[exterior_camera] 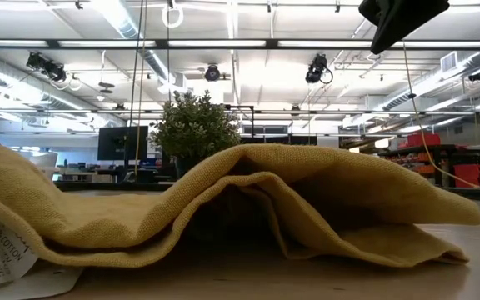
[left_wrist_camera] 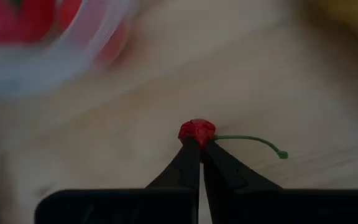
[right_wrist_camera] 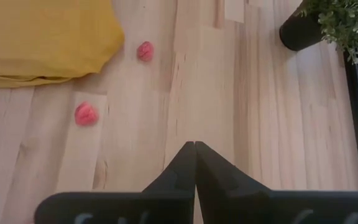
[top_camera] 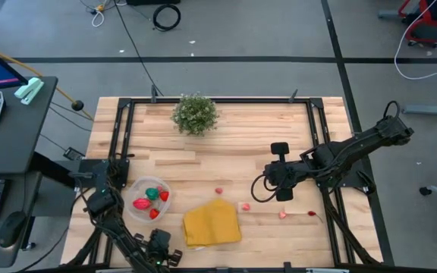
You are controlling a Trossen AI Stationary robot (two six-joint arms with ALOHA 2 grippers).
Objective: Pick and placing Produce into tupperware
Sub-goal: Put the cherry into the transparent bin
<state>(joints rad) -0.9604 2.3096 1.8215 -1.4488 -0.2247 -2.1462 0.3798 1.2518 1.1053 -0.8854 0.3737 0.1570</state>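
The round clear tupperware (top_camera: 150, 199) stands on the table's near left and holds red and green produce. It is blurred in the left wrist view (left_wrist_camera: 73, 62). My left gripper (top_camera: 158, 254) (left_wrist_camera: 197, 146) is shut near the table's front edge, just short of the tupperware, its tips holding a small red cherry (left_wrist_camera: 196, 132) with a green stem (left_wrist_camera: 253, 142) off the wood. Loose red and pink pieces (top_camera: 219, 191) (top_camera: 244, 205) (top_camera: 283, 214) lie right of the yellow cloth (top_camera: 212, 224). My right gripper (top_camera: 283, 186) (right_wrist_camera: 194, 146) hangs shut above the table's middle right. My left gripper comes down slanting from above, and its shut fingertips (left_wrist_camera: 191, 149) meet the near side of the cherry (left_wrist_camera: 195, 138). The cherry is held above the table with its stem trailing off sideways. It is caught between the tips.
A bushy potted plant (top_camera: 196, 114) (right_wrist_camera: 334, 22) stands at the far middle. The folded yellow cloth (exterior_camera: 223, 200) fills the low view. Two pink pieces (right_wrist_camera: 145, 51) (right_wrist_camera: 86, 114) lie near the cloth's edge. A black frame (top_camera: 120, 121) runs round the table.
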